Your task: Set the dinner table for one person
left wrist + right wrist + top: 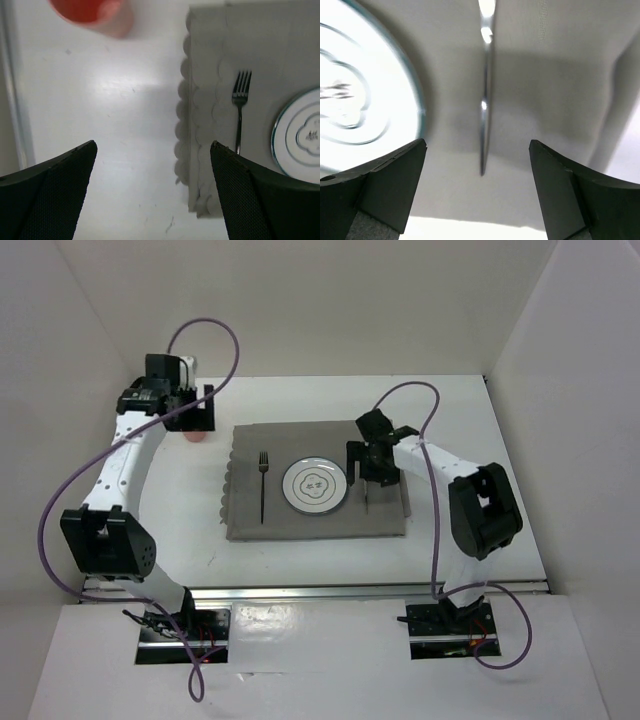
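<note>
A grey cloth mat [320, 525] lies on the white dinner table [470, 430]. On the mat are a fork [262, 480] at the left, a white plate [316, 486] in the middle and a knife [367, 498] at the right. My right gripper [372, 476] is open just above the knife [484, 130], which lies between its jaws beside the plate [360, 100]. My left gripper [197, 421] is open and empty over the bare table, by a red cup [196, 437]. The left wrist view shows the cup [90, 12], the fork [240, 100] and the mat's scalloped edge [187, 130].
White walls [300, 300] close in the table on three sides. A silver rail [370, 591] runs along the near edge and another [12, 100] along the left edge.
</note>
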{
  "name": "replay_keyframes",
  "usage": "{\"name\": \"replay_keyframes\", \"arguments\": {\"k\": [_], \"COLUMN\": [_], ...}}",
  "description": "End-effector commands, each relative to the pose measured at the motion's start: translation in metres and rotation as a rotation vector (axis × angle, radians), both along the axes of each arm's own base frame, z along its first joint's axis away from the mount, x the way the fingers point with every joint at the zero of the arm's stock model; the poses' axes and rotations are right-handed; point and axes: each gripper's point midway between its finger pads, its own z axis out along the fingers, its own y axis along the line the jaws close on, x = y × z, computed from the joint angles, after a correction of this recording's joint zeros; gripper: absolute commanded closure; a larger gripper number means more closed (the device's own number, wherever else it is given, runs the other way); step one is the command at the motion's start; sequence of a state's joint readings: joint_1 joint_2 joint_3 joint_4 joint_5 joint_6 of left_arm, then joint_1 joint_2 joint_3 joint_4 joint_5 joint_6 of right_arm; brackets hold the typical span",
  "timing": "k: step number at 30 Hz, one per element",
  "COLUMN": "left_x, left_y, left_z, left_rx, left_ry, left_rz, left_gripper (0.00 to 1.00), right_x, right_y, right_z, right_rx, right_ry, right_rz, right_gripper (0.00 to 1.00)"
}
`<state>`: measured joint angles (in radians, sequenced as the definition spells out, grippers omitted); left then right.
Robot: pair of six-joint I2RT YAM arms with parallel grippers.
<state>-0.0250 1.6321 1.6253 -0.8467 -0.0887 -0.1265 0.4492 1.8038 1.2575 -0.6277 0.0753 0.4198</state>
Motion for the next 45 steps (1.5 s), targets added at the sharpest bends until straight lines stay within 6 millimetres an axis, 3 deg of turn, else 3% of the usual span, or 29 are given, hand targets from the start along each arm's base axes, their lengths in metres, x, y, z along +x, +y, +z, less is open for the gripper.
{"name": "replay_keyframes", "arguments": {"k": [1,3,4,7,10,11,14,15,16,19,20,23,27,31,35,38,42,45], "left_x": [0.032,0.049,0.054,0.075,0.093,0.098,0.109,0.112,0.125,0.132,0.135,0.138,0.134,0.134,0.136,0.14,0.135,0.128], "left_y": [0.037,0.058,0.059,0.069,0.088,0.106,0.127,0.127,0.114,0.111,0.114,0.118,0.117,0.128,0.13,0.133,0.13,0.126], "left_z": [0.079,0.098,0.101,0.096,0.082,0.083,0.054,0.048,0.043,0.033,0.019,0.009,-0.028,-0.059,-0.063,-0.075,-0.084,-0.079], "left_rx": [0.067,0.097,0.097,0.139,0.15,0.153,0.068,0.038,-0.026,-0.054,-0.054,-0.044,-0.056,-0.028,-0.02,-0.016,-0.074,-0.14], "left_ry": [-0.321,-0.431,-0.459,-0.49,-0.459,-0.474,-0.417,-0.397,-0.389,-0.344,-0.313,-0.29,-0.192,-0.108,-0.11,-0.085,-0.05,-0.037], "left_rz": [0.079,0.159,0.161,0.157,0.161,0.191,0.215,0.207,0.137,0.086,0.094,0.11,0.095,0.148,0.154,0.162,0.14,0.135], "left_gripper": [0.0,0.0,0.0,0.01,0.12,0.12,0.15,0.15,0.18,0.18,0.18,0.18,0.18,0.2,0.21,0.29,0.54,0.97], "right_x": [0.031,0.038,0.04,0.043,0.044,0.043,0.038,0.038,0.035,0.031,0.031,0.029,0.026,0.029,0.029,0.029,0.026,0.024], "right_y": [0.006,0.011,0.012,0.019,0.019,0.021,0.018,0.018,0.017,0.013,0.013,0.013,0.012,0.013,0.013,0.013,0.012,0.011], "right_z": [0.08,0.1,0.102,0.112,0.11,0.107,0.1,0.1,0.093,0.084,0.084,0.081,0.079,0.084,0.09,0.09,0.093,0.096], "right_rx": [0.062,0.091,0.095,0.133,0.134,0.141,0.136,0.136,0.13,0.109,0.109,0.113,0.113,0.118,0.122,0.122,0.126,0.126], "right_ry": [-0.216,-0.269,-0.278,-0.302,-0.305,-0.302,-0.291,-0.291,-0.278,-0.264,-0.264,-0.252,-0.253,-0.264,-0.273,-0.273,-0.281,-0.281], "right_rz": [-0.007,0.004,0.004,0.019,0.019,0.023,0.023,0.023,0.023,0.027,0.027,0.031,0.031,0.031,0.031,0.031,0.031,0.031], "right_gripper": [0.08,0.07,0.07,0.07,0.07,0.07,0.07,0.07,0.07,0.07,0.07,0.07,0.07,0.07,0.08,0.08,0.08,0.09]}}
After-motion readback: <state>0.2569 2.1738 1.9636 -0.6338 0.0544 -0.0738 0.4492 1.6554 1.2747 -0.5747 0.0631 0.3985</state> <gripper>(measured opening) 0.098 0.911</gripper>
